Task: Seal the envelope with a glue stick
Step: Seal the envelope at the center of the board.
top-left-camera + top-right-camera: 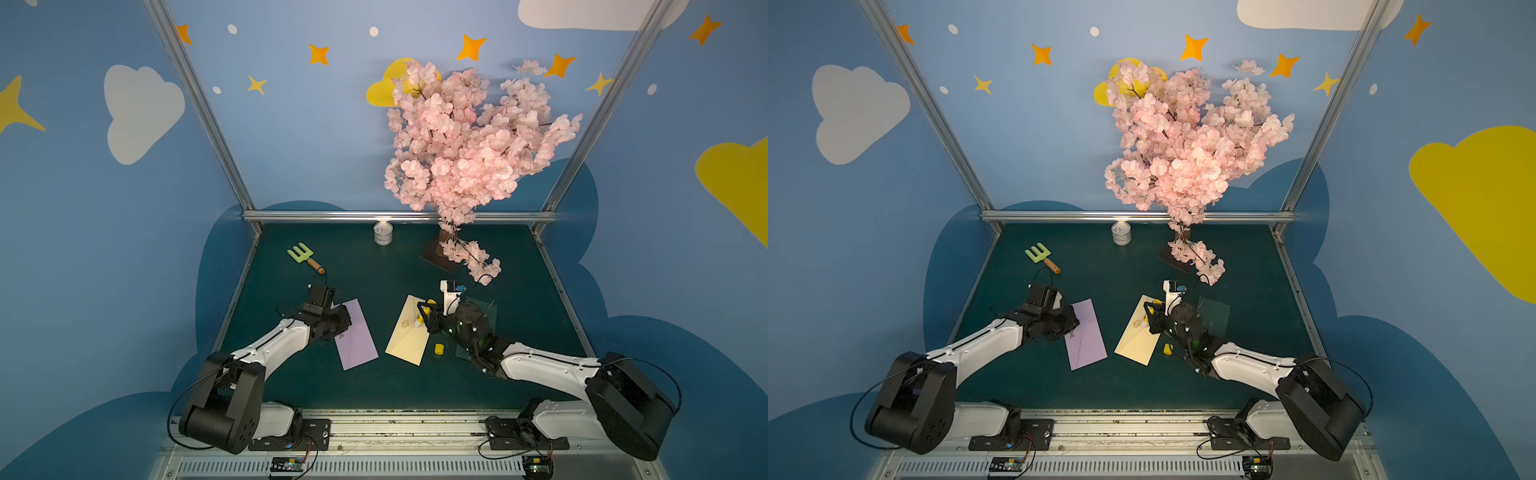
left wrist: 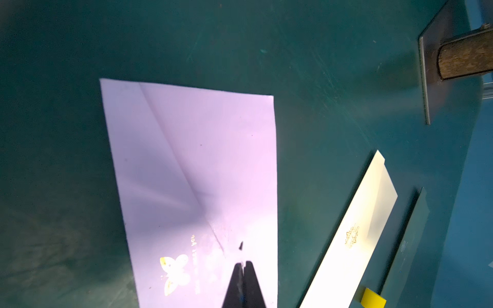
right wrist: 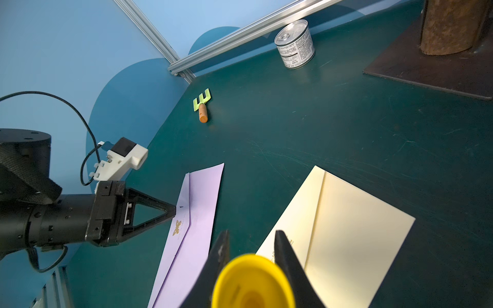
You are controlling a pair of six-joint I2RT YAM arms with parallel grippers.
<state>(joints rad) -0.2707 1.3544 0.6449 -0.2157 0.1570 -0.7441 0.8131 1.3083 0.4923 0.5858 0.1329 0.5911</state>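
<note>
Hanging over the cream envelope [image 3: 354, 226], the glue stick [image 3: 252, 280] sits clamped in the right gripper [image 3: 252, 232], jaws parted only by its width; its long axis appears to point down at the paper beside the gold emblem, though contact cannot be told; the cap [image 1: 439, 348] lies just beside that envelope; the left gripper [image 2: 243, 264], closed and empty, sits at the purple envelope [image 2: 192, 149].
</note>
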